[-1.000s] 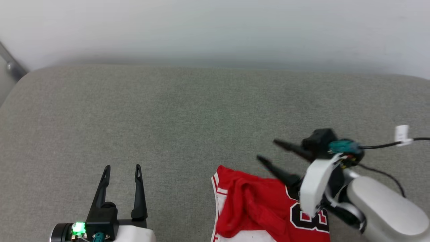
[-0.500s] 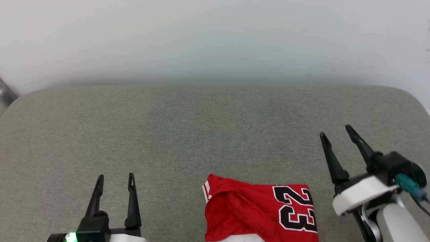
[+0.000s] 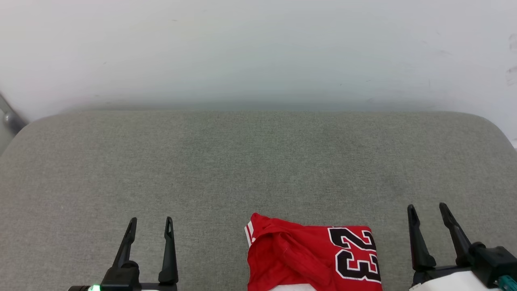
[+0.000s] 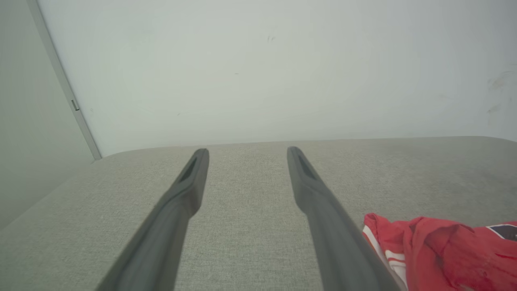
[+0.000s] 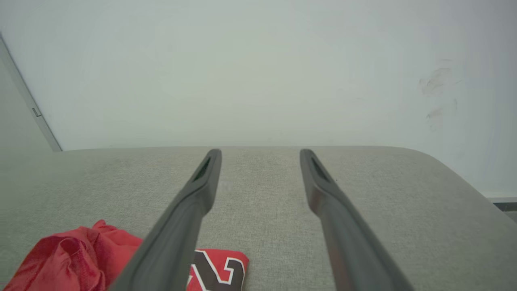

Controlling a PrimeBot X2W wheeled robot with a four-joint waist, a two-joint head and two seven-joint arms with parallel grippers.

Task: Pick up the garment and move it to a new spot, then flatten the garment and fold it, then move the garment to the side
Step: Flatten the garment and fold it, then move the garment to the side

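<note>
Head view, left to right.

- Metal bar [image 3: 9,117]: at the far left edge, cut off by the frame. What it belongs to cannot be told.
- Left gripper [image 3: 151,221]: lower left, over the grey padded surface [image 3: 258,161]. Its two dark fingers are parted with nothing between them. The base runs off the bottom edge, where a green light [image 3: 93,288] half shows.
- The garment [image 3: 299,258]: red, at bottom centre, lying folded on the padded surface between the two grippers and apart from both. Its near part is lost below the frame. The left half is rumpled, with a striped white sleeve edge at the upper left corner. The right half carries a black "23" outlined in white, turned sideways. A sliver of white sits at the bottom edge, too little to identify.
- Right gripper [image 3: 427,207]: lower right, with its fingers spread and empty. Its white housing is clipped by the corner.
- Pale wall [image 3: 258,48]: behind the surface.

Left wrist view.

- Left gripper [image 4: 247,151]: fingers apart over bare grey cloth.
- The garment [image 4: 444,250]: lower right corner, partly covered by the right-hand finger and cut by the frame.

Right wrist view.

- The garment [image 5: 76,258]: lower left, with the left-hand finger crossing in front of its middle. Part of a numeral shows past the finger.
- Right gripper [image 5: 261,152]: fingers apart, holding nothing.
</note>
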